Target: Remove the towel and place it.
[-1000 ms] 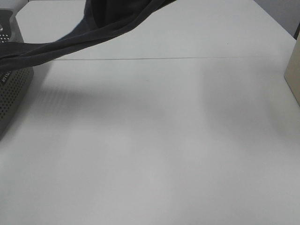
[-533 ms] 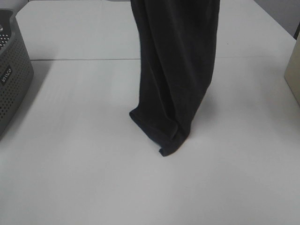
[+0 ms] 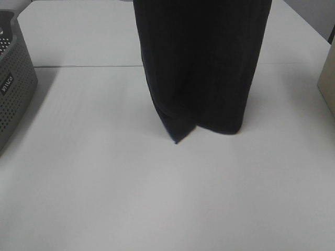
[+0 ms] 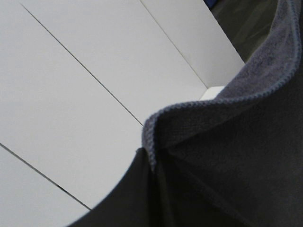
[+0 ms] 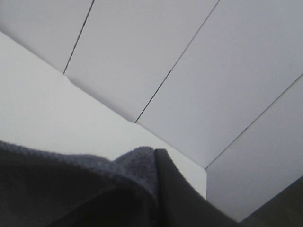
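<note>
We see the towel (image 3: 199, 68) hanging as a dark sheet from beyond the top edge of the high view, toward 12 o'clock on the table (image 3: 104, 183). Its lower hem and one pointed corner reach the white top near the centre; we cannot tell whether they touch. Our left gripper (image 4: 150, 158) and right gripper (image 5: 158, 163) are both closed, each pinching a bunched hem. The basket (image 3: 15, 89) stands at 9 o'clock, well apart.
</note>
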{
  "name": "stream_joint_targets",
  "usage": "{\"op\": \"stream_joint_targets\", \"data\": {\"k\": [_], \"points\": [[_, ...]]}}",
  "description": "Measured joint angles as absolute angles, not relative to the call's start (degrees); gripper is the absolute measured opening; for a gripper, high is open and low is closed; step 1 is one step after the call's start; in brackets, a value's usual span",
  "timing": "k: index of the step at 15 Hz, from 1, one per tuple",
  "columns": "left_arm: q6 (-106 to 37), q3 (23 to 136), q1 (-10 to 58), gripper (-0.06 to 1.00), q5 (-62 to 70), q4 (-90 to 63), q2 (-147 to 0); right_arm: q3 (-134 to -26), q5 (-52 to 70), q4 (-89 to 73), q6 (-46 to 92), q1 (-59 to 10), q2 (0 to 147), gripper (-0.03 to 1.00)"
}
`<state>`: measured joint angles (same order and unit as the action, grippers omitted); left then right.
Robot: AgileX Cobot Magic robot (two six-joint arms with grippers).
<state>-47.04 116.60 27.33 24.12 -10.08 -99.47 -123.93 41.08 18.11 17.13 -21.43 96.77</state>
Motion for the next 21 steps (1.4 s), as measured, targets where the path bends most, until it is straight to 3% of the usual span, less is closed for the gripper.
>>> {"op": "stream_joint_targets", "data": {"k": [5,14,21], "points": [[-47.0,116.6,27.3,0.0,10.2,-10.0,-102.3,-123.9,26.1,18.4,13.1,-21.4,98.0,0.01],[-47.0,116.8,22.5,0.0,-10.1,-9.2,-111.0,-123.9,10.9,19.1,8.0,-21.1,107.5,0.01],[-46.6,127.1,20.4,0.0,-16.7,-7.9,-121.1,-123.9,-2.8,18.3,4.5,-18.2,113.6,0.01]]}}
